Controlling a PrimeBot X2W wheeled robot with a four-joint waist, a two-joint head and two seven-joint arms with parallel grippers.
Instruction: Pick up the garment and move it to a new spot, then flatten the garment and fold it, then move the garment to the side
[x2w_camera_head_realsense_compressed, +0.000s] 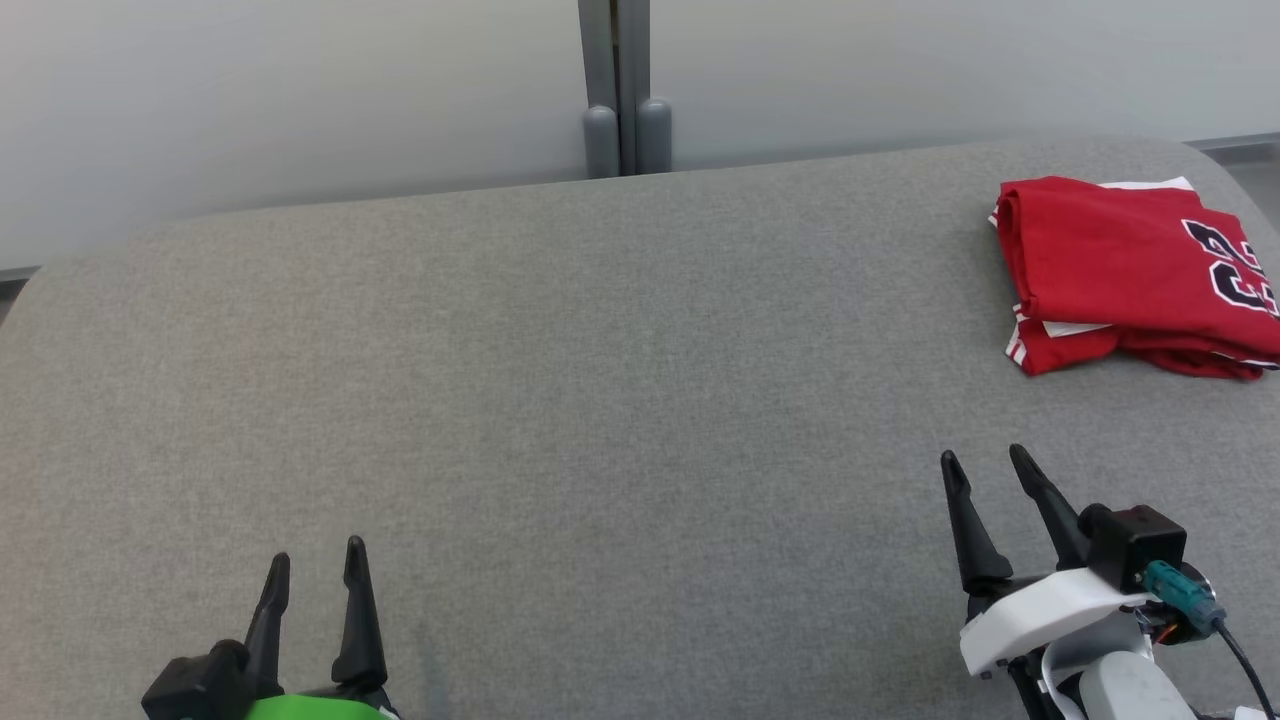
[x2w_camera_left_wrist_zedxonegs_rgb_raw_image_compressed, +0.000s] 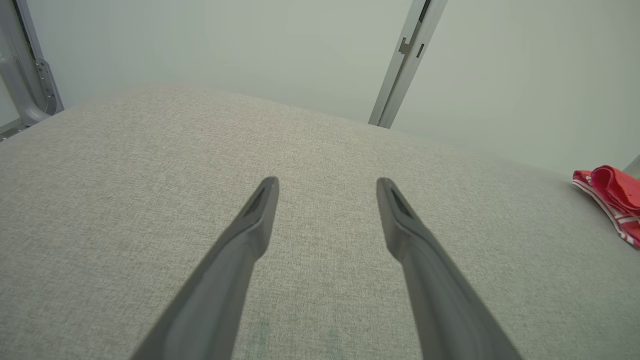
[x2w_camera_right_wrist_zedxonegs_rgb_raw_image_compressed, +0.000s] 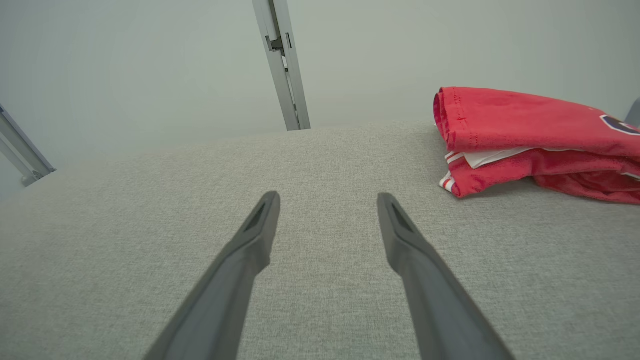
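- Head view takes in the grey padded surface, the largest thing here. Its rounded far corner lies just behind the garment, so a push on the cloth away from the robot could, I judge, slide it over that edge.
- The red garment lies on the surface as a loose folded stack, with white trim and a lower layer sticking out on its near side. It looks folded and set aside already, so the main risk is undoing that. A gripper reaching in could catch one layer alone and drag the stack open.
- The right gripper hovers near the garment, on its near side, with its jaws spread and empty and its tips aimed roughly towards the cloth. A forward drift would probably snag the protruding lower layer first.
- The left gripper sits well apart from the garment, far to its left and nearer the robot, and is likewise spread and holding nothing. It poses little risk unless it sweeps across and rucks the cloth.
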